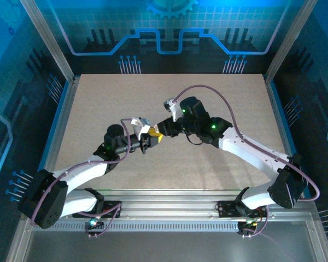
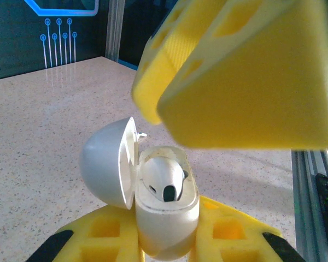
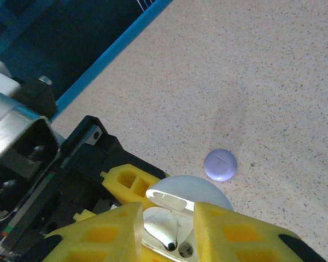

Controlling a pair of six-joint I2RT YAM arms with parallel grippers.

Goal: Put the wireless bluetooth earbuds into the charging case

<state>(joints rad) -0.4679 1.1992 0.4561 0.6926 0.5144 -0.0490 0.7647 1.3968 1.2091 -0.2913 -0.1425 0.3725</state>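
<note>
My left gripper [image 2: 167,232] is shut on the white charging case [image 2: 167,224] and holds it upright above the table, with its rounded lid [image 2: 106,164] swung open to the left. One whitish earbud [image 2: 164,177] sits in the case, dark tip toward the camera. My right gripper [image 3: 167,232] hovers just over the case mouth, yellow fingers [image 3: 98,237] a little apart on either side of that earbud [image 3: 167,229] and not pinching it. Both grippers meet at mid-table, the left gripper [image 1: 146,140] beside the right gripper [image 1: 159,134].
A small round pale lavender piece [image 3: 220,165] lies on the speckled table [image 3: 273,82] just beyond the case lid [image 3: 194,191]. A blue rail [image 3: 106,63] edges the table at the left.
</note>
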